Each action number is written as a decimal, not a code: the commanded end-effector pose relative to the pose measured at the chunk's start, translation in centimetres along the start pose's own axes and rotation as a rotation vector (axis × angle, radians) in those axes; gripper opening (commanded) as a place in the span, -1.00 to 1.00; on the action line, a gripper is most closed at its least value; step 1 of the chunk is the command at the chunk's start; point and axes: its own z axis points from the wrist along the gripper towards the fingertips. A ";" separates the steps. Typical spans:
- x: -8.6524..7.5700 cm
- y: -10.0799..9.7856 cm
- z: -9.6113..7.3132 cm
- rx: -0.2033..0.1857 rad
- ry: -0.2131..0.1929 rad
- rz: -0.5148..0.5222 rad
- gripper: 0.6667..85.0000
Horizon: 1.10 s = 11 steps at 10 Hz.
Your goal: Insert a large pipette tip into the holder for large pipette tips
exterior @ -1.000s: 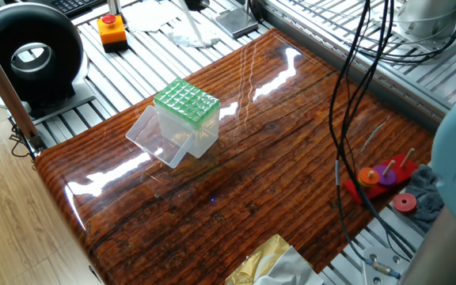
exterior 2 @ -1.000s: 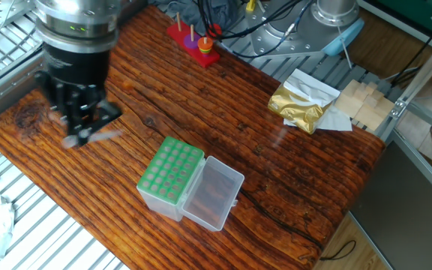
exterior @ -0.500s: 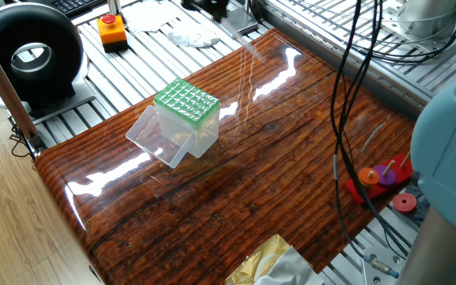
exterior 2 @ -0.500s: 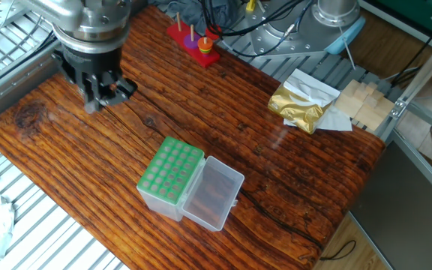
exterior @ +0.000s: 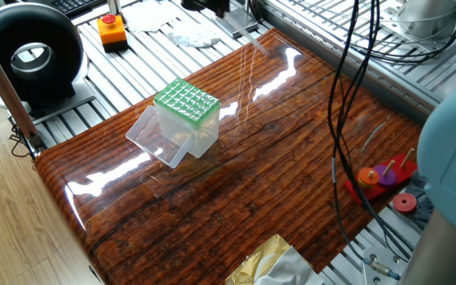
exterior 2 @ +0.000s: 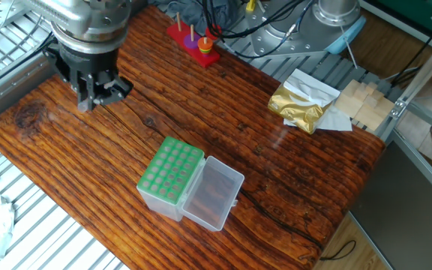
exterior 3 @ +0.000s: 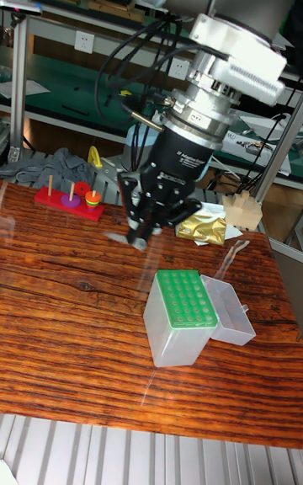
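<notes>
The gripper hangs above the far corner of the wooden table, and against the pictures from half a second ago it has barely shifted, only a touch toward the table's edge; a second ago it sat lower and further out, blurred with motion. Its dark fingers point down and look drawn close together, but whether they are fully closed or pinching something I cannot tell. In the tall fixed view a pale blurred streak sticks out sideways at the fingertips; it may be the pipette tip, though it is too smeared to be sure.

The tip holder, a clear box with a green grid on top, stands near the middle of the table, well apart from the gripper, with its clear lid folded open and lying beside it. It has not moved across the frames.

At the table's far end the red peg base with its coloured rings is unchanged, as is the crumpled gold foil near the opposite edge.
</notes>
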 end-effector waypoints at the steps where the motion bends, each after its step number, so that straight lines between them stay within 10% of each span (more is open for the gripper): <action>1: -5.3 2.7 -1.7 -0.160 -0.196 0.156 -0.99; 3: -7.9 3.8 -2.9 -0.223 -0.295 0.188 -0.99; 11: -5.4 6.5 -6.7 -0.296 -0.291 0.350 -0.99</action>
